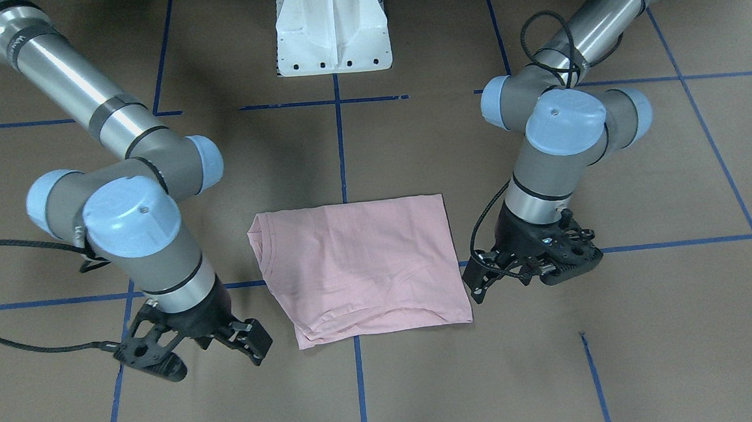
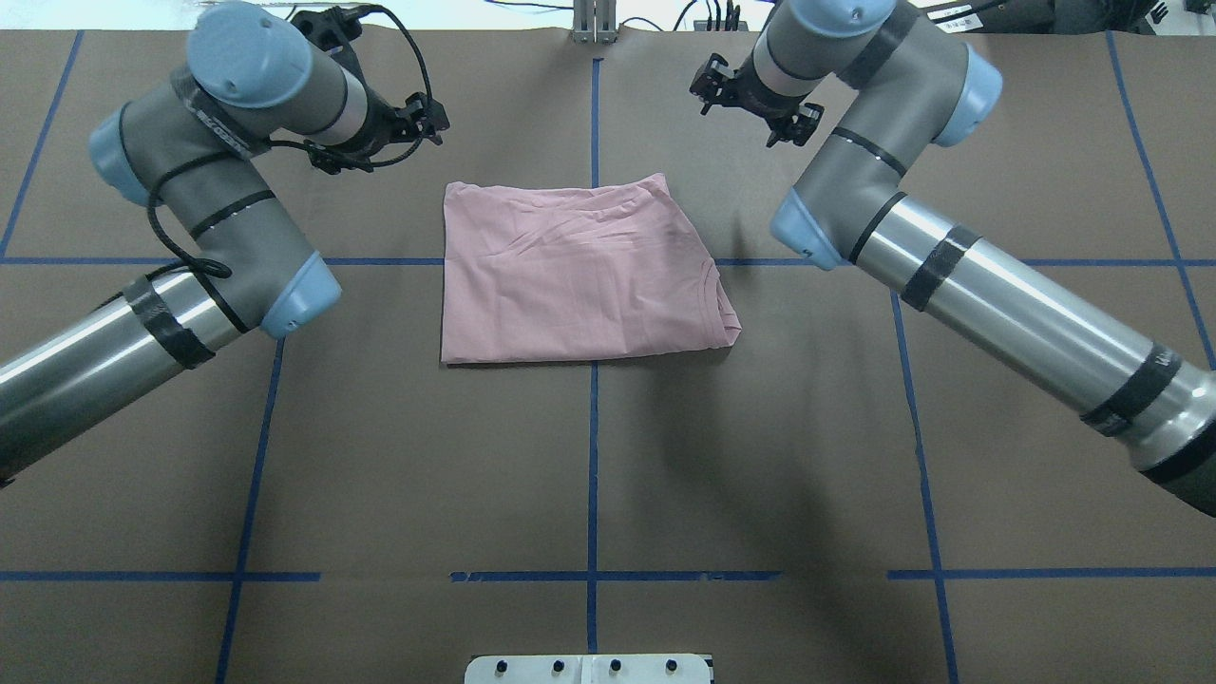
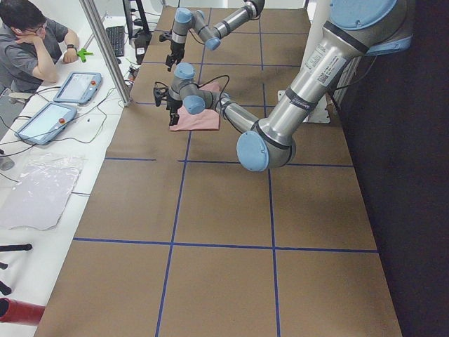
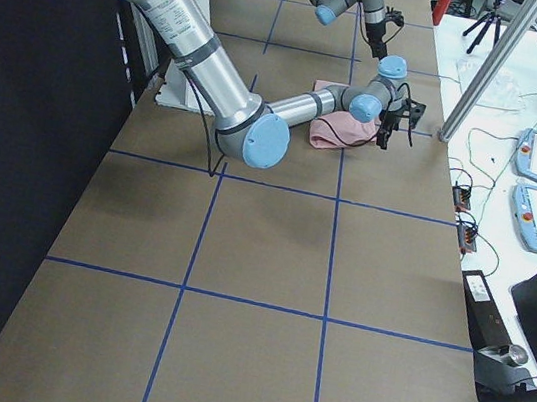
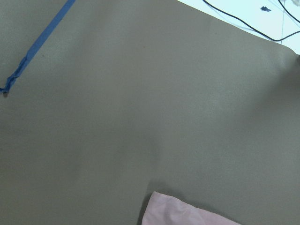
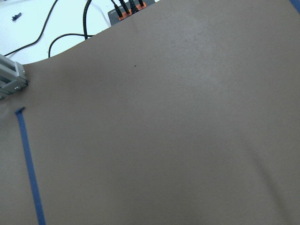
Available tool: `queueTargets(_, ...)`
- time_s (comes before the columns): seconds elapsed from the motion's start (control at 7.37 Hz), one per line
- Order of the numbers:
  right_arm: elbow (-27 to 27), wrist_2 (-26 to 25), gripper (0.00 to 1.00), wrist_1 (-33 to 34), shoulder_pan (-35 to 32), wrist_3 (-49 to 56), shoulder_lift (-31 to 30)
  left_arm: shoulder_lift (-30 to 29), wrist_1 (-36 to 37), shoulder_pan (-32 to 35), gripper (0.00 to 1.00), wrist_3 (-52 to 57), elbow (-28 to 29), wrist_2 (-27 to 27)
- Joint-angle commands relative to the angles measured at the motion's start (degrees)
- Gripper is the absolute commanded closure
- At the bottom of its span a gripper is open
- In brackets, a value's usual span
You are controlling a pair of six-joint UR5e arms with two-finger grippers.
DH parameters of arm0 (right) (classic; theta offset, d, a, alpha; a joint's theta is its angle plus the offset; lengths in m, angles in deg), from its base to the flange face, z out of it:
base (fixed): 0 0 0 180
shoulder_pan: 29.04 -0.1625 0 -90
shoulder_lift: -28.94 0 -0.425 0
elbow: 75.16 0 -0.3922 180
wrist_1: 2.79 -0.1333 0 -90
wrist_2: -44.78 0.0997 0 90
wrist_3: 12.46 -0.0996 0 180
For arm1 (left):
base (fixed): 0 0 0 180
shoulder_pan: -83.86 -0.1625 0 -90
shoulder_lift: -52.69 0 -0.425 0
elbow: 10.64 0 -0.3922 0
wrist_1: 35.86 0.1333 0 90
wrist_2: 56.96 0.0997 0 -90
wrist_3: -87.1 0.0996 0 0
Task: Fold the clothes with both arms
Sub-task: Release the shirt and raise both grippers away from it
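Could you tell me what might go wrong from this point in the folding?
The left gripper, open, hangs close to a corner of the T-shirt. If it moves off low, a finger could snag the cloth and drag it. The layers on the side of the collar lie uneven, so a further fold may come out skewed.

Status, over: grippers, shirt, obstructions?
Black two-finger left gripper and right gripper both open, empty. Pale pink T-shirt folded flat between them, not gripped. No obstruction seen near it.
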Motion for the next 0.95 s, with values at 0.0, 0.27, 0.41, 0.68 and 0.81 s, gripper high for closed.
queueTargets(0.0,12.55,4.91,0.0,10.5,-6.33,20.44,-11.05,9.85,0.65,6.41,0.0,12.99,-10.64,-4.55)
queueTargets(0.27,23.91,5.09,0.0,22.22,-12.48,43.73,-22.65,18.3,6.79,13.09,0.0,29.42,-17.6,-7.46)
queueTargets(0.41,25.52,8.31,0.0,23.13,-16.78,52.19,-27.84,22.26,8.2,17.48,0.0,37.85,-19.11,-12.43)
queueTargets(0.68,25.01,17.8,0.0,23.49,-26.1,70.64,-37.33,29.9,8.48,27.93,0.0,60.14,-18.35,-19.74)
queueTargets(0.81,25.01,19.05,0.0,23.66,-29.27,76.3,-41.47,33.16,9.35,31.03,0.0,68.87,-17.73,-20.38)
